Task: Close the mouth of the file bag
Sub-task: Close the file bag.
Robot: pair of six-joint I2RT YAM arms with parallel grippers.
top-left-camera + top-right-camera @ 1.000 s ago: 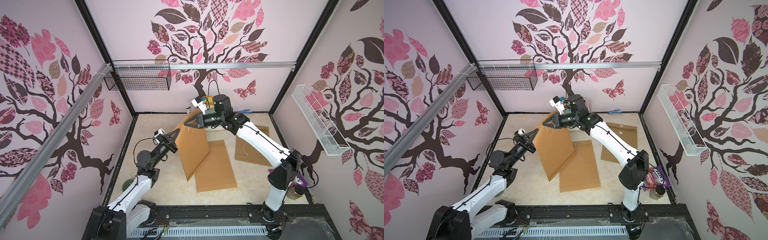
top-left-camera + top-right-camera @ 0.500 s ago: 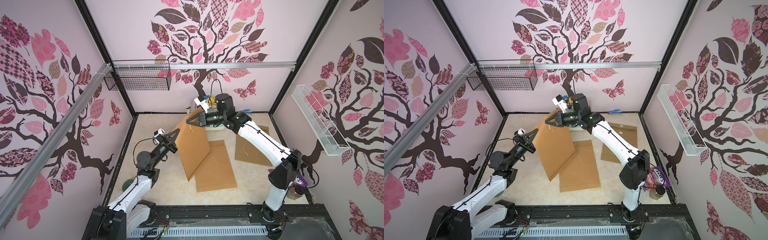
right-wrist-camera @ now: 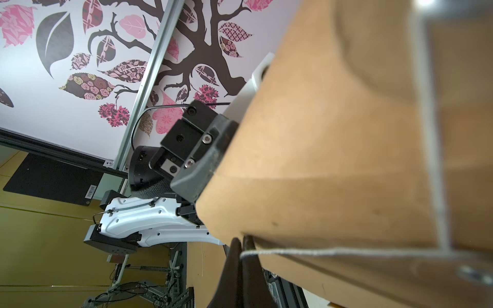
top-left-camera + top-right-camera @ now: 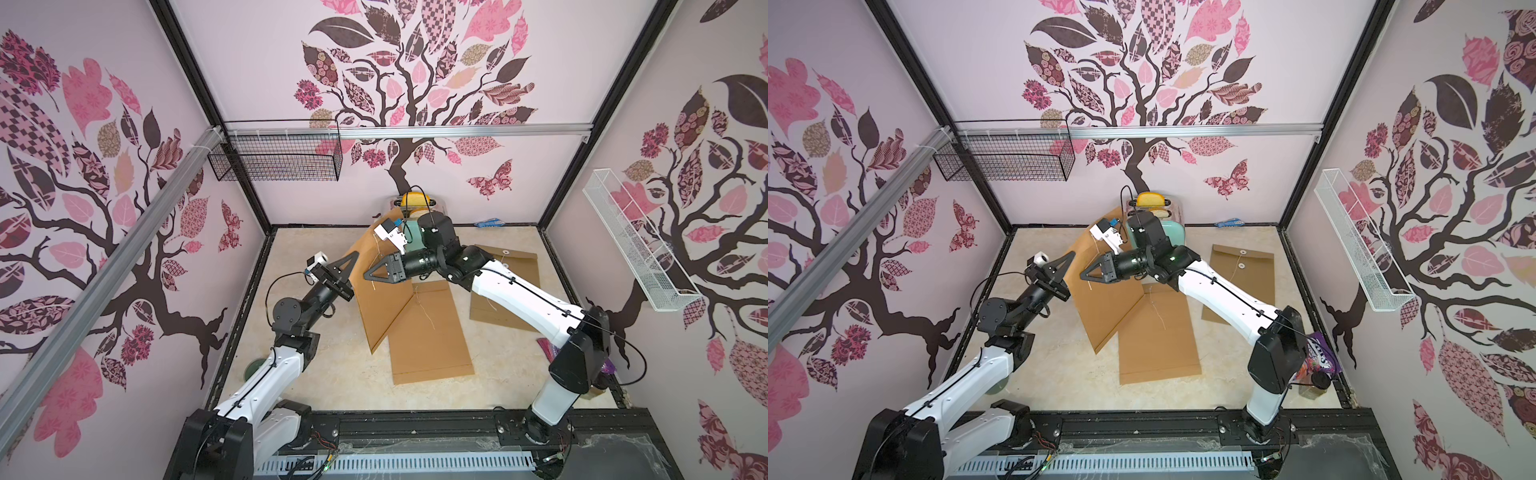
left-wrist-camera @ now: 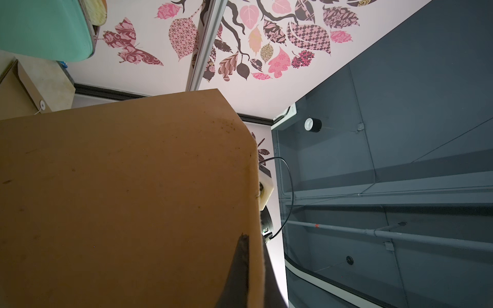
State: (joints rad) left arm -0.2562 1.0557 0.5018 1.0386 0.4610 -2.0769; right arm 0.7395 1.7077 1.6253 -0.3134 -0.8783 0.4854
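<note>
Loss of the hold is judged the main hazard. In both top views the file bag (image 4: 384,299) is seen raised off the worktop (image 4: 332,386) and tilted, its lowest corner apparently resting on the surface beside a second envelope (image 4: 430,336) that lies flat. The left fingers (image 4: 353,256) are closed on the edge nearest the left arm, and the right fingers (image 4: 370,276) are shut just in front of its face. A hard tug from either side could therefore swing the bag or pull it free.

In the left wrist view only a narrow strip of that edge is clamped between the left fingers (image 5: 240,266); the card could be slid out or creased there.

In the right wrist view a thin string (image 3: 333,252) is pinched at the very tips of the right fingers (image 3: 232,269) and drawn taut across the bag, passing near a blurred round fastener (image 3: 474,274). It could be slipped loose during winding, or torn from its anchor if overpulled.

Plain brown kraft card is shown — lightly stained, one corner clipped, the face bowed, which suggests a thin, bendable sheet. Whether the flap is folded fully down cannot be told.
</note>
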